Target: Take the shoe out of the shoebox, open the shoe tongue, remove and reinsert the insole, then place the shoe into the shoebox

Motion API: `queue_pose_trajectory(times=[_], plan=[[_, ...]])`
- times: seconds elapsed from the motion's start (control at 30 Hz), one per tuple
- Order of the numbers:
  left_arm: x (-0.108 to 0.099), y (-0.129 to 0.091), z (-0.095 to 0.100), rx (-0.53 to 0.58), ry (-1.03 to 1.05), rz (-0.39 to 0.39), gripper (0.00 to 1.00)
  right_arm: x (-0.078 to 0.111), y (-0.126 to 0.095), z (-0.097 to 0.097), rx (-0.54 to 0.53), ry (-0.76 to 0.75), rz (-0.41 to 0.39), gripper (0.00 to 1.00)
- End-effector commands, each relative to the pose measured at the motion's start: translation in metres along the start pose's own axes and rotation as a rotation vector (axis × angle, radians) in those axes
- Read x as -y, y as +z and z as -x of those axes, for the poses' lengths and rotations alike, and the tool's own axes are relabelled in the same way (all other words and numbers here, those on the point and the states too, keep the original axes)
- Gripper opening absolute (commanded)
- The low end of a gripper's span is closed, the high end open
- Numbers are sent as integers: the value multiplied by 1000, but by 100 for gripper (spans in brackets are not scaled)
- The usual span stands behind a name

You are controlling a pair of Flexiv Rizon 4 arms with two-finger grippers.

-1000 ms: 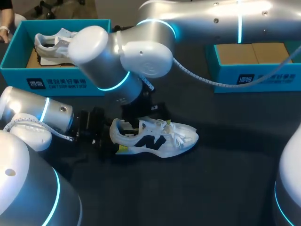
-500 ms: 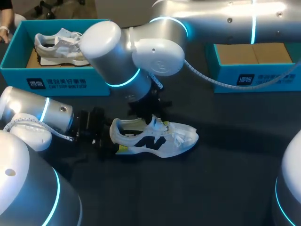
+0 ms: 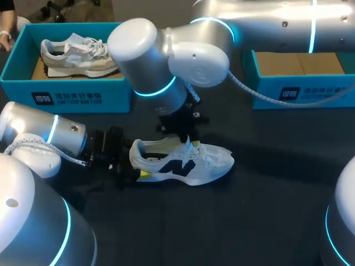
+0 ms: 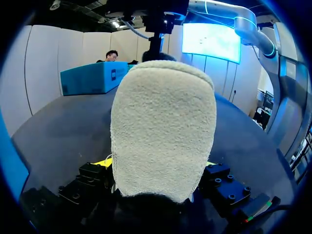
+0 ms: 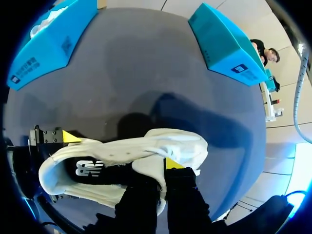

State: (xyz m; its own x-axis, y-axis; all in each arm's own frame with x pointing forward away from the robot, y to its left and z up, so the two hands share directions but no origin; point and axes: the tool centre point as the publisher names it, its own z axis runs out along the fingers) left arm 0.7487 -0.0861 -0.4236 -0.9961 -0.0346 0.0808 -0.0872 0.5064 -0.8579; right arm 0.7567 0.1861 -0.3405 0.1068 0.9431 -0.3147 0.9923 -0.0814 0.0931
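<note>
the shoe [image 3: 194, 165] sits on its sole on the dark surface [image 3: 260, 210], toe toward my right. my left pincer [image 3: 128, 164] grips its heel [image 4: 163, 126], a finger on each side. my right pincer [image 5: 158, 170] hangs over the shoe's mouth, narrow, pinching the tongue [image 5: 150, 165]. the left box [image 3: 66, 94], holding a second shoe [image 3: 72, 52], and the right box [image 3: 299, 86] stand well apart behind.
</note>
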Motion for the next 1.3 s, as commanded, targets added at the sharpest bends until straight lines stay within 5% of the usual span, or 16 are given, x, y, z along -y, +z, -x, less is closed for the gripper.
queue_pose_trajectory(times=[0.03, 0.2, 0.67, 1.3], plan=[[0, -1, 0, 0, -1, 4, 0, 5, 5, 5, -7, 220, 1, 0], [0, -1, 0, 0, -1, 4, 0, 7, 8, 12, -10, 234, -8, 0], [0, -1, 0, 0, -1, 4, 0, 8, 13, 35, 13, 271, -14, 37], [0, -1, 0, 0, -1, 4, 0, 13, 34, 69, 59, 329, -43, 50]])
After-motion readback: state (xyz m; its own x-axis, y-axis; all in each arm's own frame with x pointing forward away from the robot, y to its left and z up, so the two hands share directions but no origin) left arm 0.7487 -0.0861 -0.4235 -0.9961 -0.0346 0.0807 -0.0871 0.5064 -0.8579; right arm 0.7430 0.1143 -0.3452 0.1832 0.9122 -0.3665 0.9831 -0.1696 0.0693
